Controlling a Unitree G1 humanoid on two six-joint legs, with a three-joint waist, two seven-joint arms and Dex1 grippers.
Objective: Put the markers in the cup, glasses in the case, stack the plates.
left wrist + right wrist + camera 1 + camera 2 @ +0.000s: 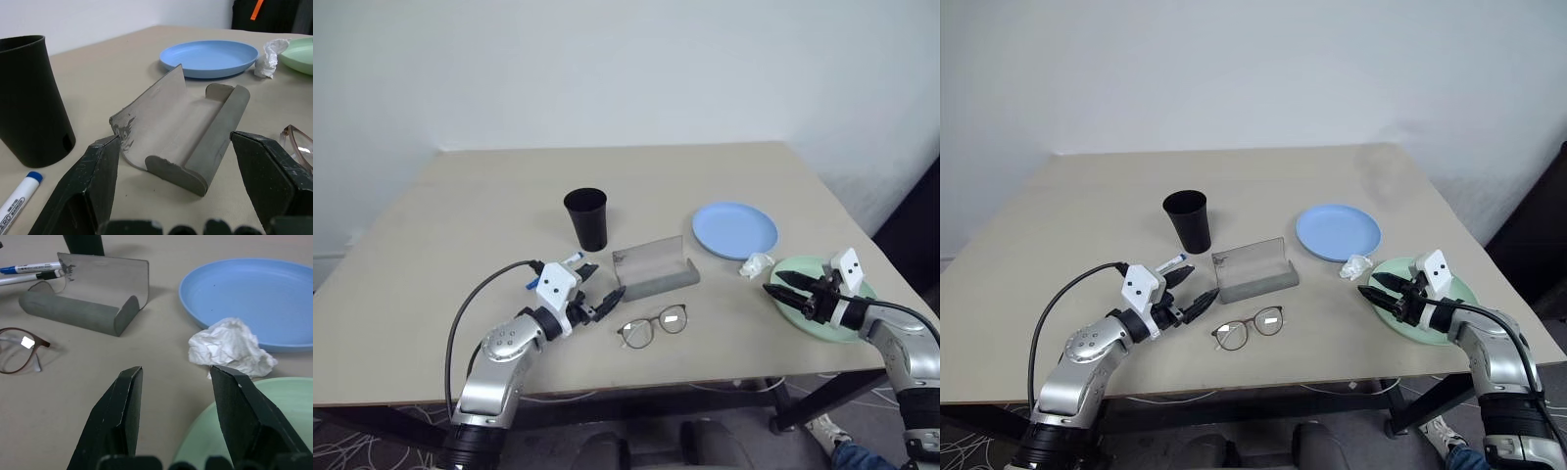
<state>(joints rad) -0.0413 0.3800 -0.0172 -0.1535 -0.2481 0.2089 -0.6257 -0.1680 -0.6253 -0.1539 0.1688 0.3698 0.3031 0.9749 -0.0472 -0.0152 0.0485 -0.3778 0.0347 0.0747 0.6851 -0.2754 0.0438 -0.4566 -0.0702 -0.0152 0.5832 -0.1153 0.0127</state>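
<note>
Your left pincer [604, 303] stands wide open and empty just left of the open case [656, 269], glasses [653, 327] lying on the table [460, 215] just in front of it, markers [570, 261] probably behind: take the frame's bridge gently.

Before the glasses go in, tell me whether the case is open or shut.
Open. The case has its opaque lid raised, and the left wrist view shows its grey trough empty.
</note>
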